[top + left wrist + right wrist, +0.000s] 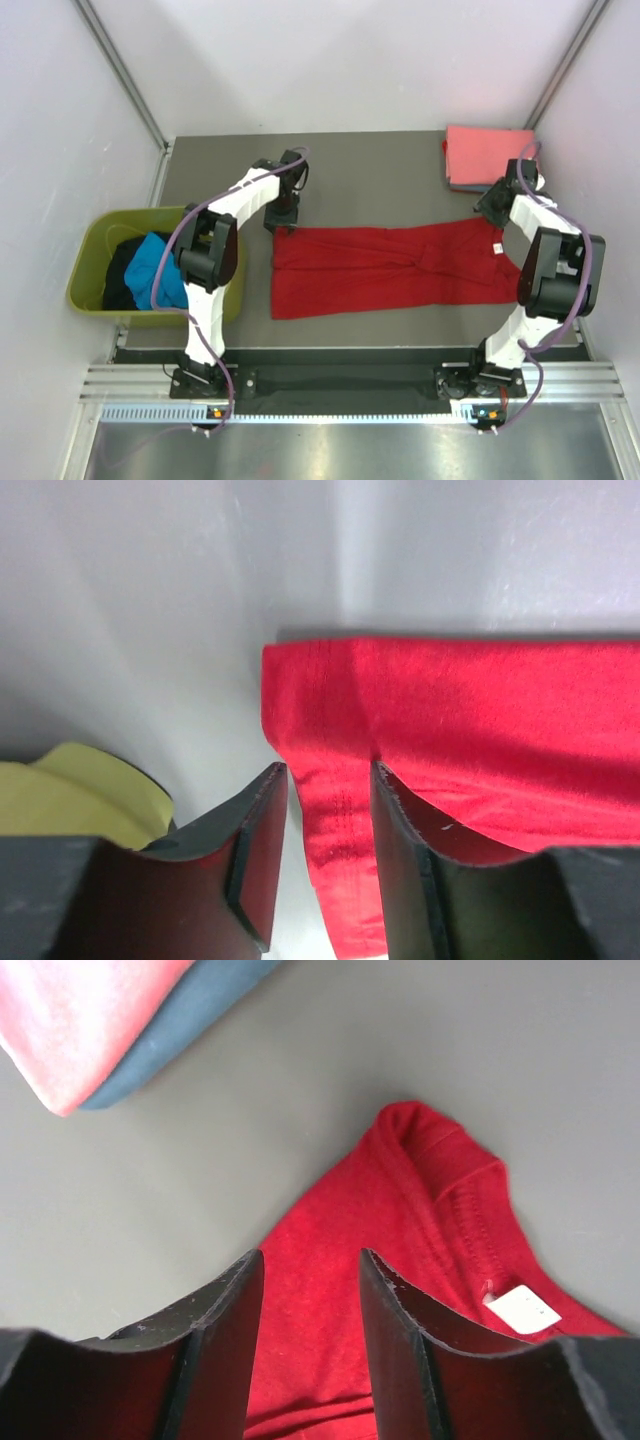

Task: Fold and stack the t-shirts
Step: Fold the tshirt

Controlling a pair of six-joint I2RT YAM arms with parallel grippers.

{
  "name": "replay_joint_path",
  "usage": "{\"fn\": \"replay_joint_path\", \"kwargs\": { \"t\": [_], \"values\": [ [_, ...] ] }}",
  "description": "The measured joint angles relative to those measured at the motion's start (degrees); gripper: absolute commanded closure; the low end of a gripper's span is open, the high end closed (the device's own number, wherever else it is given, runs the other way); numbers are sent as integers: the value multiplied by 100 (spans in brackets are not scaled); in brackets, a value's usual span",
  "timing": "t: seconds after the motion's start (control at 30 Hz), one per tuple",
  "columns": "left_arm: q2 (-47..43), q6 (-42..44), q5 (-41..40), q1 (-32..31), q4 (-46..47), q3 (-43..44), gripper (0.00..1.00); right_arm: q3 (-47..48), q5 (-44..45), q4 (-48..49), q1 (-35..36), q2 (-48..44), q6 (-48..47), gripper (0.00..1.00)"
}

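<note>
A bright red t-shirt lies flat on the grey table, folded into a long strip with its collar to the right. My left gripper hovers open over its far left corner; in the left wrist view the fingers straddle the hem of the red shirt. My right gripper is open over the collar end; the right wrist view shows the red shirt and its white label. A folded salmon-pink shirt lies on a blue one at the back right.
An olive-green tub stands on the table's left end, holding a turquoise shirt and a black one. White walls enclose the table on three sides. A metal rail runs along the near edge.
</note>
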Motion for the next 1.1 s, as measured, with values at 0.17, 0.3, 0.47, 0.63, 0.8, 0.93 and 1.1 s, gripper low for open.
{"fn": "replay_joint_path", "kwargs": {
  "t": [0.17, 0.3, 0.47, 0.63, 0.8, 0.93, 1.1],
  "values": [
    [223, 197, -81, 2, 13, 269, 53, 181, 177, -168, 120, 166, 105, 55],
    [498, 326, -55, 35, 31, 448, 53, 330, 448, -374, 118, 260, 260, 54],
    [721, 339, -9, 61, 17, 540, 80, 640, 723, -601, 120, 422, 525, 54],
    [767, 286, -118, 50, -9, 546, 100, 1113, 942, -774, 162, 931, 675, 54],
    [772, 254, -140, 46, -15, 546, 100, 1263, 1104, -966, 251, 1309, 820, 55],
    [772, 160, -175, 44, -17, 542, 100, 1421, 1250, -1132, 323, 1532, 866, 57],
    [715, 52, -254, 31, 17, 437, 100, 1563, 1449, -1224, 413, 1646, 857, 76]
  ]
}}
